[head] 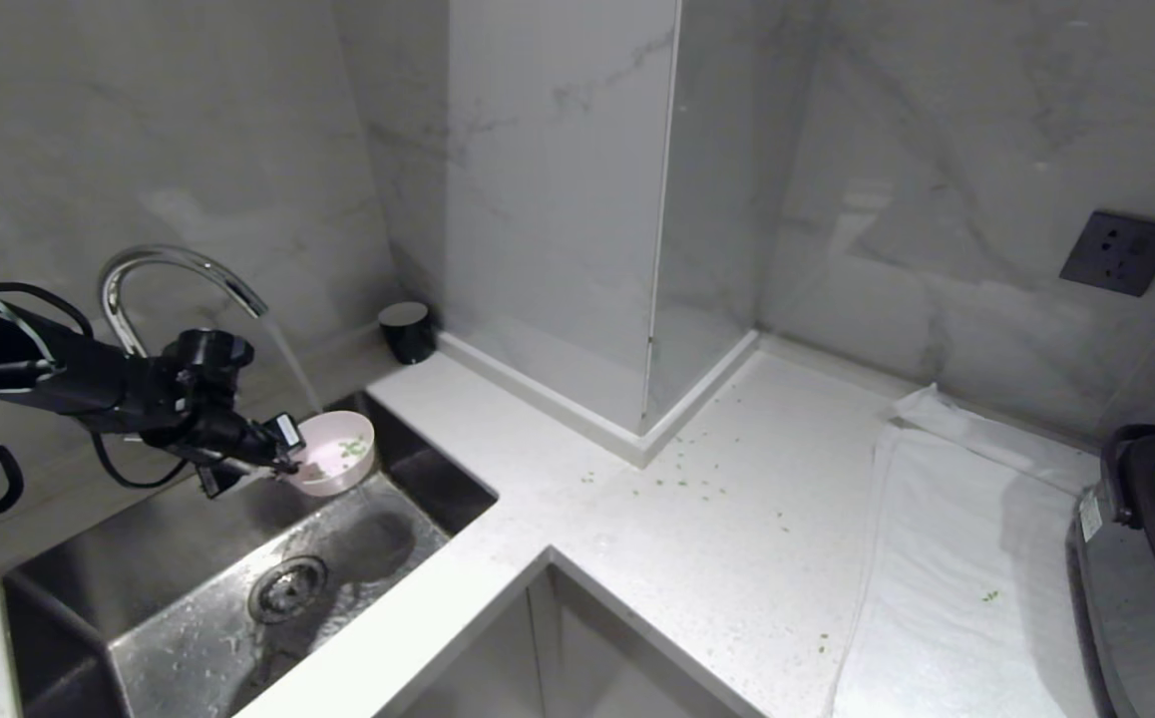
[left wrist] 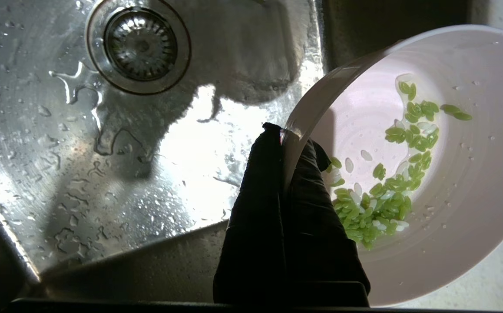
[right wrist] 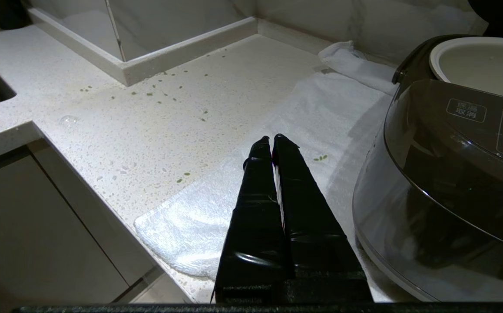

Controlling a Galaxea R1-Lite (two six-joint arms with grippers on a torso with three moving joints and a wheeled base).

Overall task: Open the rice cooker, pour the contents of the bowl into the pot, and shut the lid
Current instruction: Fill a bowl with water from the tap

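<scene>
1. Left gripper [head: 288,454]: over the stainless steel sink [head: 189,618], fingers [left wrist: 260,195] clamped on the rim of the small pink bowl [head: 336,454].
2. Bowl: tilted under the chrome tap's [head: 154,274] running water, holding bright green bits [left wrist: 386,191] with some white.
3. White speckled worktop [head: 637,538]: scattered green bits, white towel [head: 947,578].
4. Right gripper [right wrist: 273,138]: fingers together, above the towel.
5. Dark brown rice cooker [right wrist: 447,191]: far right, lid up, pale pot [right wrist: 481,65] exposed.
</scene>
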